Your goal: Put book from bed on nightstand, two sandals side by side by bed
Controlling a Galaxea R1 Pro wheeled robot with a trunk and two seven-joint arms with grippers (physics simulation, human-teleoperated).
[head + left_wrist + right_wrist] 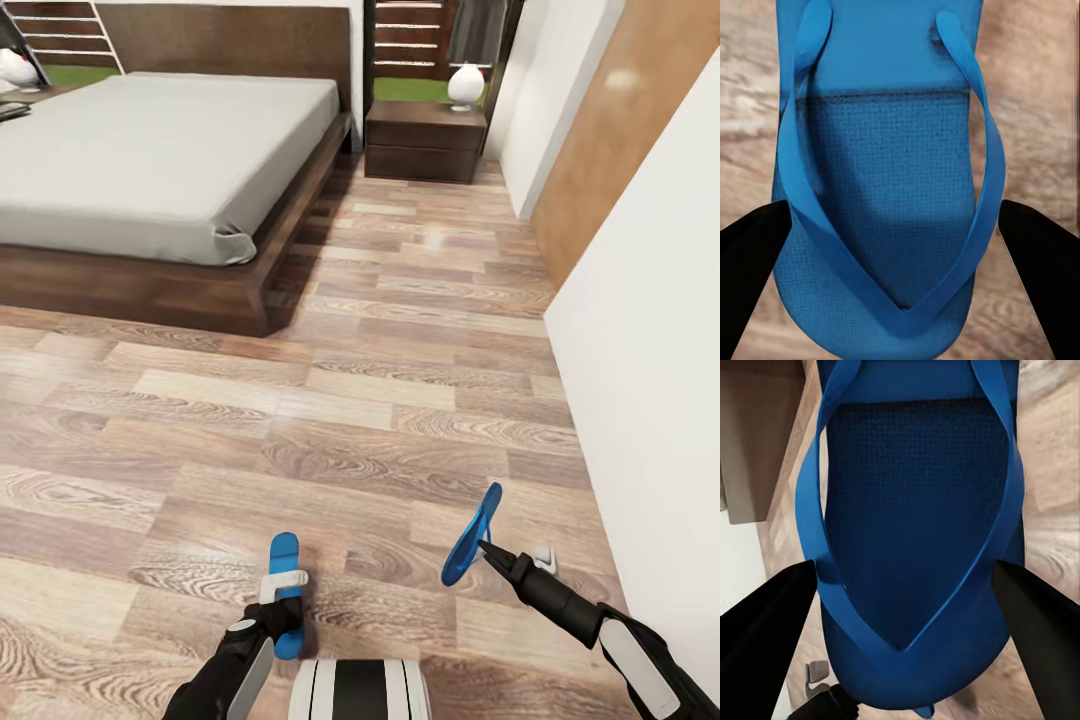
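Left tool grasps one sandal flat | right tool grasps other sandal tilted | you have the bed far ahead-left, left arm nearer.

Head view: the bed is cut off by the left edge, and a white object beside it is too cropped to identify. The left gripper covers the middle of one sandal. In each wrist view the sandal's far end leaves the frame; the other sandal hides no contact points.
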